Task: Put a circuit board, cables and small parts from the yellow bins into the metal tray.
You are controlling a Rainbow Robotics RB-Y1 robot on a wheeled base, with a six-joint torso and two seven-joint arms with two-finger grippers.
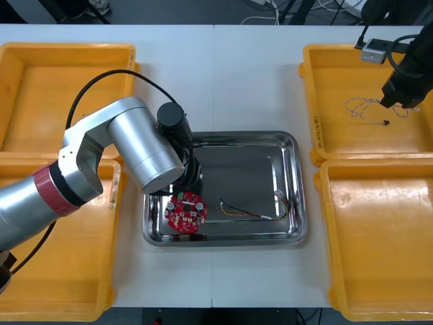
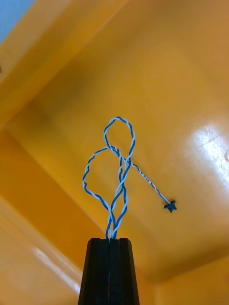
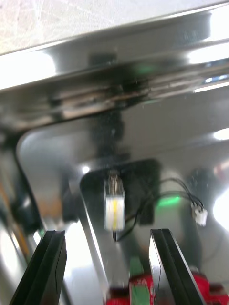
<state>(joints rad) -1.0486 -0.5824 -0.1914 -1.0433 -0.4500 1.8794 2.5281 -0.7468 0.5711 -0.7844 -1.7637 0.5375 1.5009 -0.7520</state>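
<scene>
- Right gripper (image 2: 109, 241) is inside the far right yellow bin (image 1: 338, 74), fingers pressed together on the twisted blue and white cable (image 2: 119, 162).
- The cable comes out of the fingertips in two loops over the bin's floor, and one loose strand runs out to a small dark plug (image 2: 169, 206).
- Whether those loops lie on the floor or hang clear of it, I cannot tell.
- Over to the left arm: it reaches across the near left bin and in over the metal tray (image 1: 298, 183).
- Left gripper (image 3: 107, 232) stands with its fingers wide apart and nothing between the tips, pointing down at the shiny tray floor.
- The round red circuit board (image 1: 185, 212) lies flat in the tray's near left corner, just to the near side of that gripper.
- A red and yellow cable (image 1: 247, 212) also lies in the tray, just to the right of the board and apart from it.
</scene>
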